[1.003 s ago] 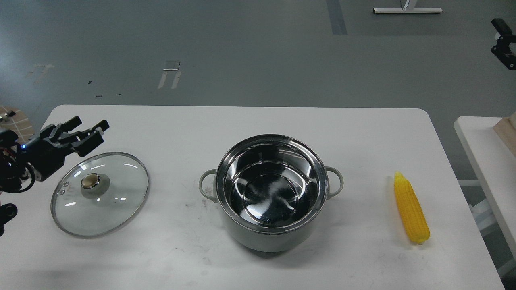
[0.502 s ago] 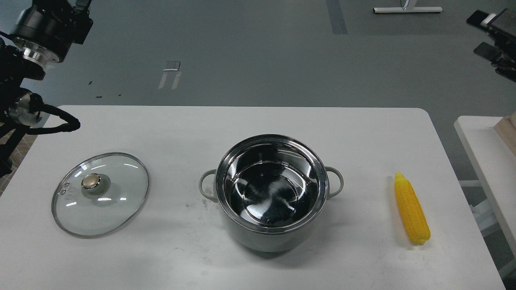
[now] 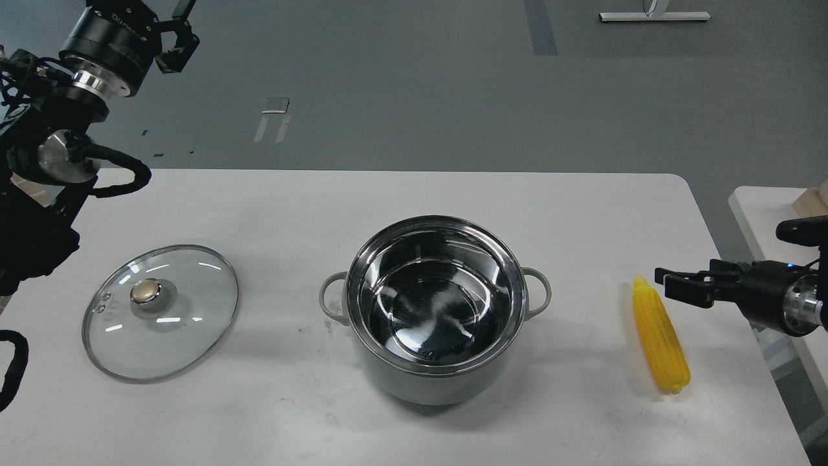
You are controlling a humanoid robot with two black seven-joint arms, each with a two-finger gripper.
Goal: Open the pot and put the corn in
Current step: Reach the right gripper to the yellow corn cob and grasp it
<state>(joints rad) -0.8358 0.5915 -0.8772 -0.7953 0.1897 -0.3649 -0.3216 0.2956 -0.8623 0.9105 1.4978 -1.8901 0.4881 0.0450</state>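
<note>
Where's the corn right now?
In the head view the corn lies on the table, right of the open pot, with the right gripper close by its tapered tip.

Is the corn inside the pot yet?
No, the corn lies on the table right of the empty pot, beside the right gripper.

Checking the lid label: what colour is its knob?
Brass-gold, on the glass lid; the knob shows clearly in the head view.

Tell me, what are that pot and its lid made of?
The pot looks like steel: mirror-shiny inside, with a matte grey-green coat outside. The lid seems to be clear glass, since the table shows through, with a shiny metal rim and brass-coloured knob.
</note>
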